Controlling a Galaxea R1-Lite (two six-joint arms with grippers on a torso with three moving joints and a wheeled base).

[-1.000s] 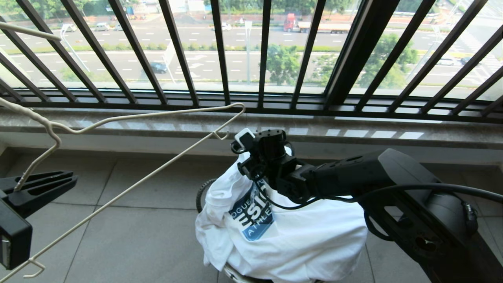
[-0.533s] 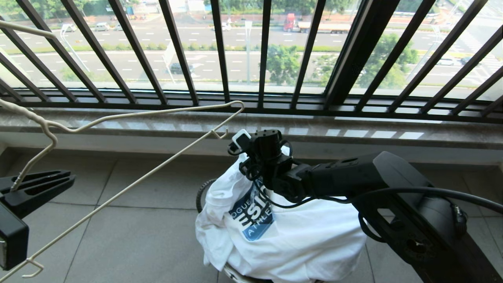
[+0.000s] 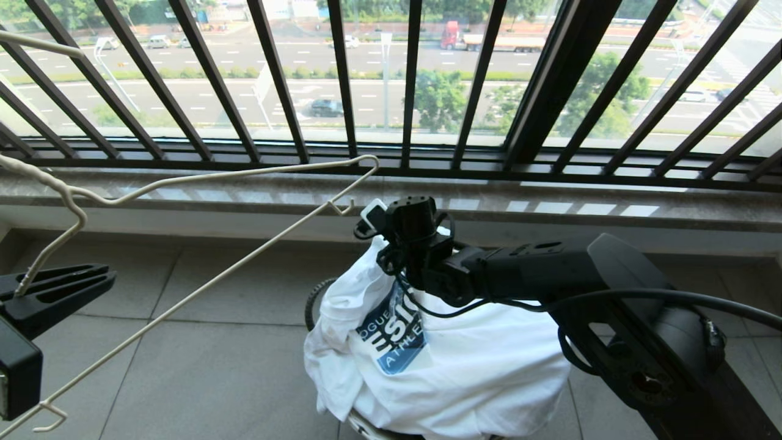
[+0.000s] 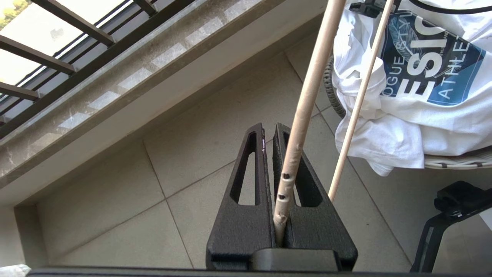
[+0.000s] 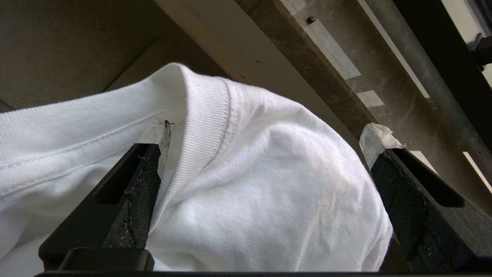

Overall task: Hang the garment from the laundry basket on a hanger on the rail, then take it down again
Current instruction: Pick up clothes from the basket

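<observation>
Right gripper straddles garment beside railing.

Garment heaped in laundry basket on floor, hanger to its left, railing behind

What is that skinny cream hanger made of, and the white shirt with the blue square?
The thin cream-white wire hanger looks like metal wire with a matte coating; dark chips show in that coating near the left pincer. The white T-shirt with the blue logo looks like soft cotton knit, with a ribbed collar and creases.
</observation>
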